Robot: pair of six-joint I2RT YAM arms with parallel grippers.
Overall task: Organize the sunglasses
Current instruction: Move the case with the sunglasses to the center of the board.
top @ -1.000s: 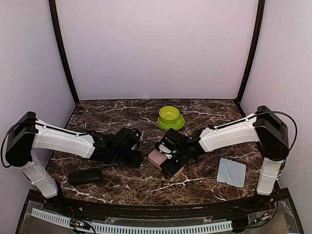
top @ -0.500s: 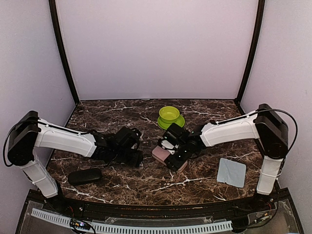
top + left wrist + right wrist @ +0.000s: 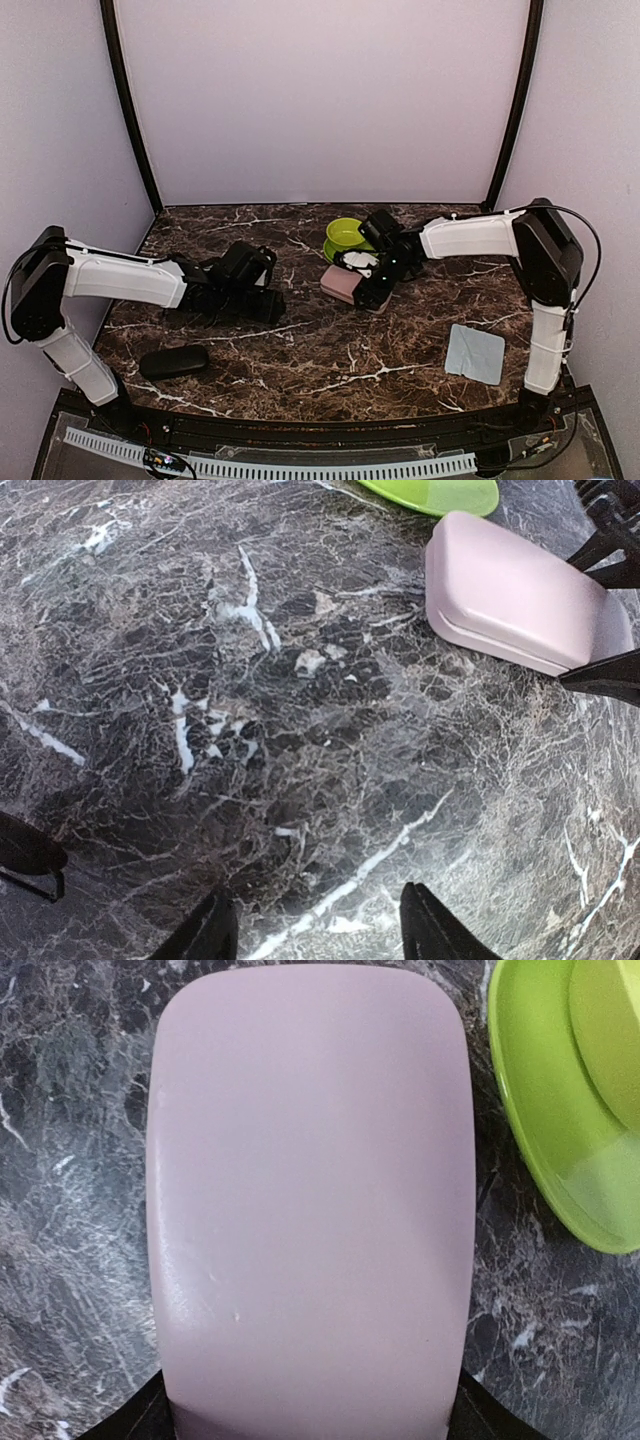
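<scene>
**Right fingers gripping the pink case, left fingers hanging apart**

Two arms are reaching in over the marbled surface (image 3: 330, 350). The right fingers (image 3: 610, 675) are clamping the one pink case (image 3: 310, 1190), one finger pressing on each of its long sides, and the case is lying flat with its lid shut. It is sitting just beside one green saucer (image 3: 540, 1130), which is carrying one green bowl (image 3: 347, 233).

The left fingers (image 3: 215, 935) are hovering low over bare marble left of the pink case, standing apart and holding nothing.

At the left edge of the left wrist view, one dark rounded shape with a thin black rim is resting on the surface. It is probably the black oblong case (image 3: 25, 850), though too little of it is showing to be sure. It is lying near the left fingers and well apart from the pink case.

The black oblong case (image 3: 173, 361) is lying shut near the front left. One grey-blue cloth (image 3: 475, 353) is lying flat at the front right, well apart from both arms.
</scene>
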